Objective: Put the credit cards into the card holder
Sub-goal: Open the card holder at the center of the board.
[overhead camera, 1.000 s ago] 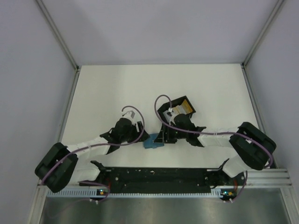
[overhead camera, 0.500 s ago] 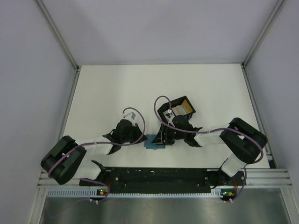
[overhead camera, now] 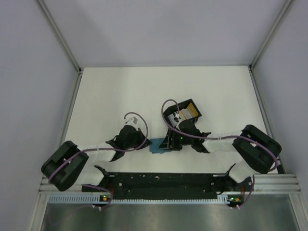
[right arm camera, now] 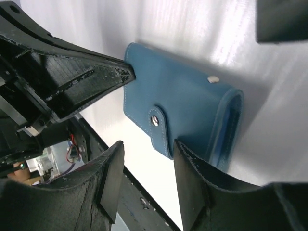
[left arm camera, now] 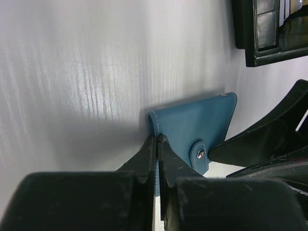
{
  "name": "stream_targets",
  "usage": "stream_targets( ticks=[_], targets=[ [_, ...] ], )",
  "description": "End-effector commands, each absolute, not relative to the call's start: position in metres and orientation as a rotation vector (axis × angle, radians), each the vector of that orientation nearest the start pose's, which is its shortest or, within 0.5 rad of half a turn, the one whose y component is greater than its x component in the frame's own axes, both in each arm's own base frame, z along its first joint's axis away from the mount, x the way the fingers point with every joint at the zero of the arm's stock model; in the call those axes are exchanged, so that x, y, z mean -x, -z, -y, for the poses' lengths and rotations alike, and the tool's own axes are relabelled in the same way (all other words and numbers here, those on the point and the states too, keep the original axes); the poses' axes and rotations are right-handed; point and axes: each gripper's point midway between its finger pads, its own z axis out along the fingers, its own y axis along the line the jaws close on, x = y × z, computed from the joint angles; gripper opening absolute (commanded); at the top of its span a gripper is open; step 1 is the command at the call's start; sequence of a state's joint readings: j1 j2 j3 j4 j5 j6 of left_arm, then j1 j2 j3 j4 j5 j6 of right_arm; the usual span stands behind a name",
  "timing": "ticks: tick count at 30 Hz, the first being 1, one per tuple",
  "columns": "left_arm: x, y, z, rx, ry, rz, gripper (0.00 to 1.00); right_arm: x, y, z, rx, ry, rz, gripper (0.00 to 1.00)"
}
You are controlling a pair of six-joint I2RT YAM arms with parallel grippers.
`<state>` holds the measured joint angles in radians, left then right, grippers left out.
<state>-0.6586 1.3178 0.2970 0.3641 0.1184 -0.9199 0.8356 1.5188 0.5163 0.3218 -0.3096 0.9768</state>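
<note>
Card holder point(right arm camera: 183, 96) snap point(right arm camera: 154, 121): wrist and top views

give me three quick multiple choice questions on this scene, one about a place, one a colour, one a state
1. Where does the wallet lie?
A on a shelf
B on the table, between the left gripper and the right gripper
C in a drawer

2. What colour is the wallet?
A red
B white
C blue

3. How do the left gripper's jaws stand?
A shut
B wide open
C out of view

Answers:
1 B, the top view shows it on the white surface with a gripper at each side.
2 C, it is blue in every view.
3 A, its fingers meet at the wallet's edge.
</note>
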Motion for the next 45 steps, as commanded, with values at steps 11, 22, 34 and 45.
stream_targets(
  ticks=[11, 22, 34, 45],
  targets=[
    [-0.186, 0.008, 0.216, 0.372, 0.849, -2.484, 0.00, -0.156, -0.027, -0.355, 0.039, -1.343, -2.620, 0.35],
    [-0.188, 0.008, 0.215, 0.407, 0.824, -2.489, 0.00, -0.166, -0.023, -0.360, 0.371, -1.248, -2.510, 0.00],
    [-0.201, 0.012, 0.198, 0.512, 0.647, -2.487, 0.00, -0.150, -0.033, -0.355, 0.902, -1.187, -2.218, 0.00],
    [-0.205, 0.011, 0.200, 0.534, 0.648, -2.479, 0.00, -0.138, -0.043, -0.360, 1.037, -1.233, -2.062, 0.00]
  ],
)
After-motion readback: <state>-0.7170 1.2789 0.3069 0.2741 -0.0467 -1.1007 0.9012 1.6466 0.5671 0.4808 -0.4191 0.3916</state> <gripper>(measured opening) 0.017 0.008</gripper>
